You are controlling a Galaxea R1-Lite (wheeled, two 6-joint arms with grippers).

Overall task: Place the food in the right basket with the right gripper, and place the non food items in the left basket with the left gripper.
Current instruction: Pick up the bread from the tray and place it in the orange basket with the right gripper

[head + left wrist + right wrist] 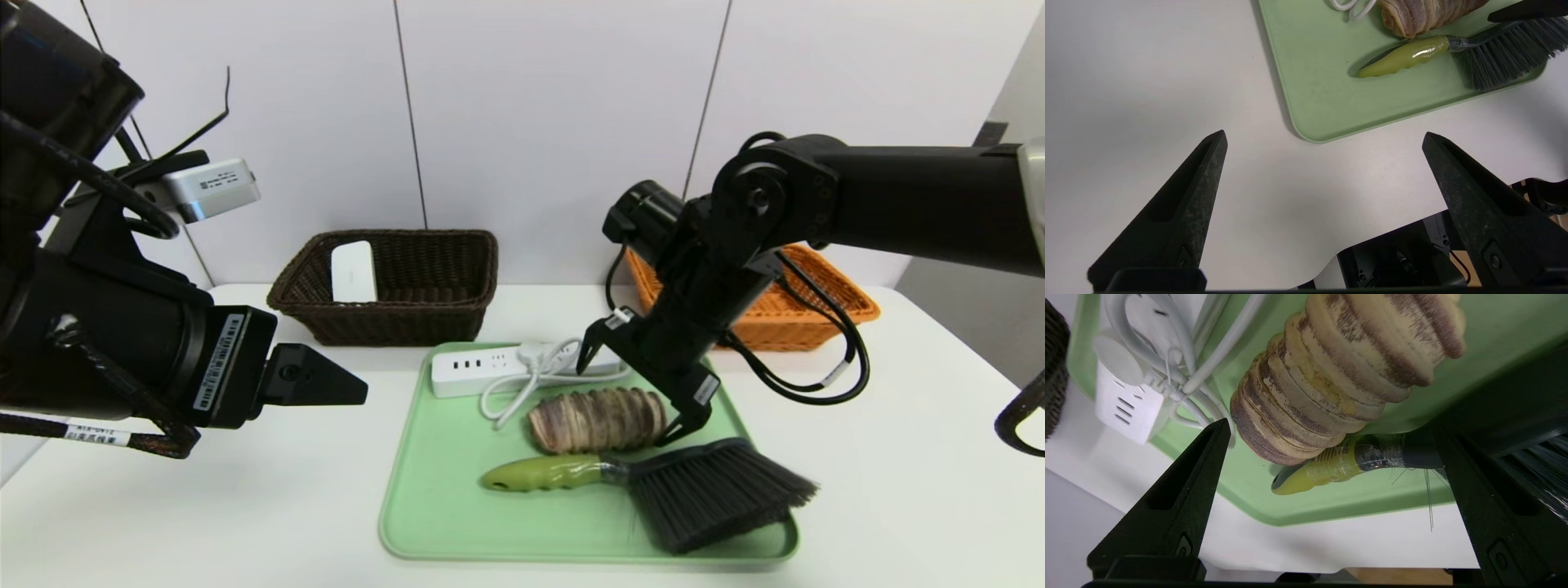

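A brown ribbed loaf-like food (596, 420) lies in the middle of the green tray (457, 506). My right gripper (629, 396) hangs open just above it, one finger near the power strip and the other at the loaf's right end. From the right wrist, the loaf (1339, 371) sits just beyond the open right gripper (1331, 428), with nothing between the fingers. A white power strip (490, 367) with a coiled cord lies behind the loaf. A brush (702, 490) with a green handle lies in front. My left gripper (1324, 136) is open over bare table, left of the tray (1323, 94).
The dark brown left basket (392, 322) stands at the back and holds a white flat item (353, 272). The orange right basket (784, 327) stands at the back right, partly hidden by my right arm. The table's front edge runs under the left gripper.
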